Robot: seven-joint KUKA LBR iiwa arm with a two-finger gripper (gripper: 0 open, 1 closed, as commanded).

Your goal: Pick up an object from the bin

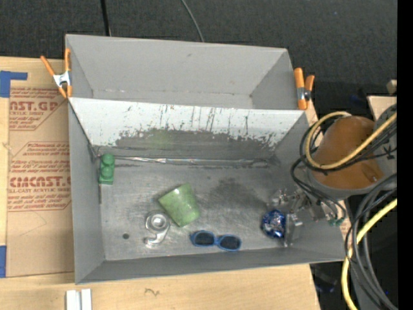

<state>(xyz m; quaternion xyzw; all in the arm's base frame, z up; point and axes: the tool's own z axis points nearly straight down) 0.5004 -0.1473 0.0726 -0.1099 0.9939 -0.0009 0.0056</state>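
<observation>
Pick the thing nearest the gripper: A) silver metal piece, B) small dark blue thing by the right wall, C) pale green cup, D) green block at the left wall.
B: the small dark blue thing lies right at the gripper, near the right wall of the bin.

1. On the cardboard sheet [32,147] left of the bin [193,89], I read red print "CAST.GP" near its top, cut off at the left.
2. Lower on that sheet I read "CMCAST.G", with "LL-CAST ACRYLIC SHEE" under it.
3. I cannot make out the smaller red lines between them.
</observation>
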